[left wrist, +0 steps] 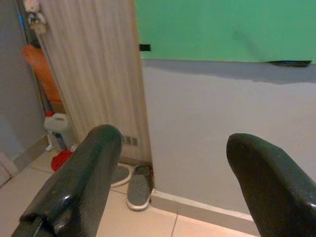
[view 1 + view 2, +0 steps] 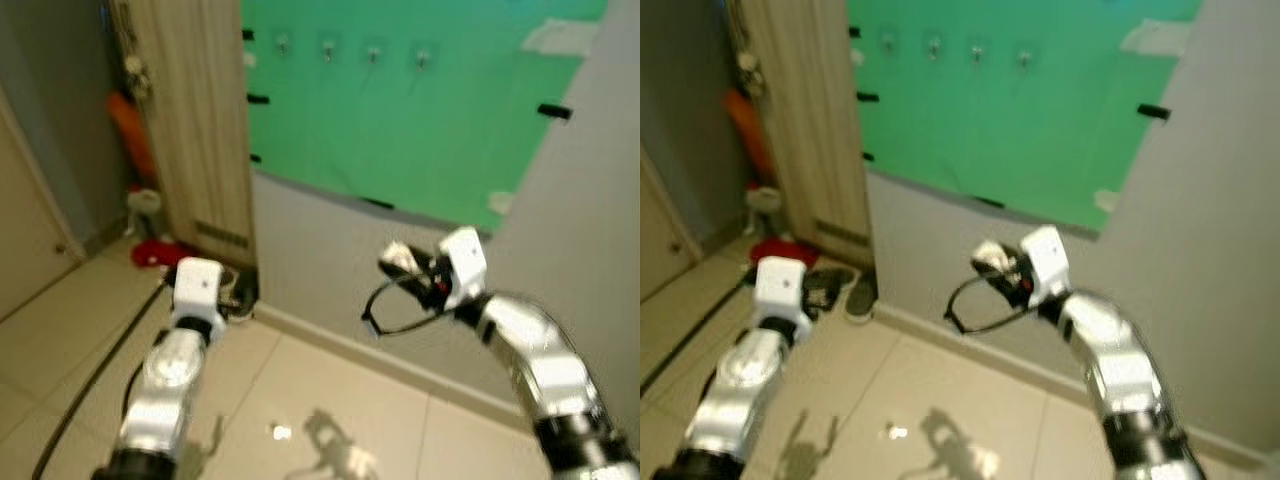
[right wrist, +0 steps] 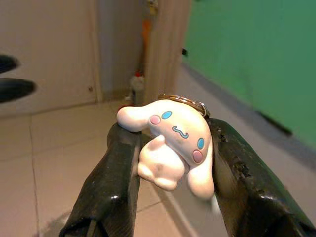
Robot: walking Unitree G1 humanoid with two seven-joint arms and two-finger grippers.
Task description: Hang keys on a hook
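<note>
The keys are in the right gripper, squeezed between its two black fingers by a soft white puppy charm with a metal ring on top.

Start on the left. A wooden door panel stands there, and some shoes and a red thing lie on the floor at its foot. The left gripper is held low in front of them. Its fingers are spread wide and hold nothing, but it is moving.

In the middle is a big green board on the wall. Four little hooks sit in a row near its top. That is where the keys should go.

On the right, the right gripper is lifted up in front of the grey wall, below the board. I think it holds the charm so the ring stays free to slip over a hook. A thin black loop hangs under it.

The hooks are well above the gripper. There is open air between them, so the arm has room to go up. The grey wall runs on flat to the right.
</note>
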